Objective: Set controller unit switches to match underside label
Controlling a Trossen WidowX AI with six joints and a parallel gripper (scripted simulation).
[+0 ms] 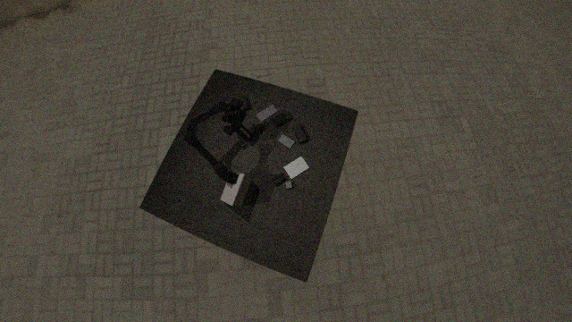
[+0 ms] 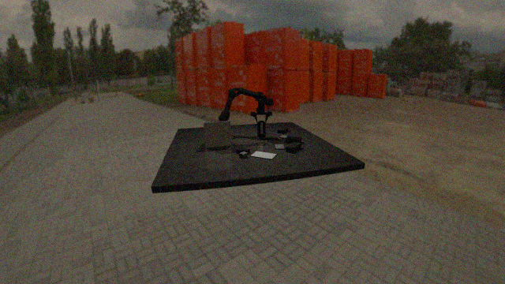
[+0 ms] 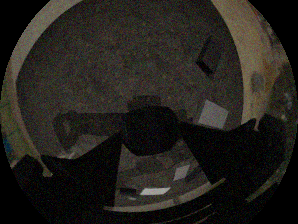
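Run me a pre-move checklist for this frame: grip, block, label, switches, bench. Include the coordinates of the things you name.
1. Jaws point(image 1: 241, 129) point(image 2: 261, 119) closed on the dark block point(image 1: 245, 133) point(image 2: 261, 129) point(image 3: 150, 135): ok.
2. Block confirmed as the switch unit: cannot tell; too dark to identify its features.
3. Underside label readable: cannot tell where it faces; no numbered squares can be read.
4. Six switches matching the label: cannot tell; neither is legible.
5. Block flat on the bench point(image 1: 286, 241) point(image 2: 221, 173) point(image 3: 125, 50): not ok; it is upright in the jaws.
6. Jaws away from the block: not ok.
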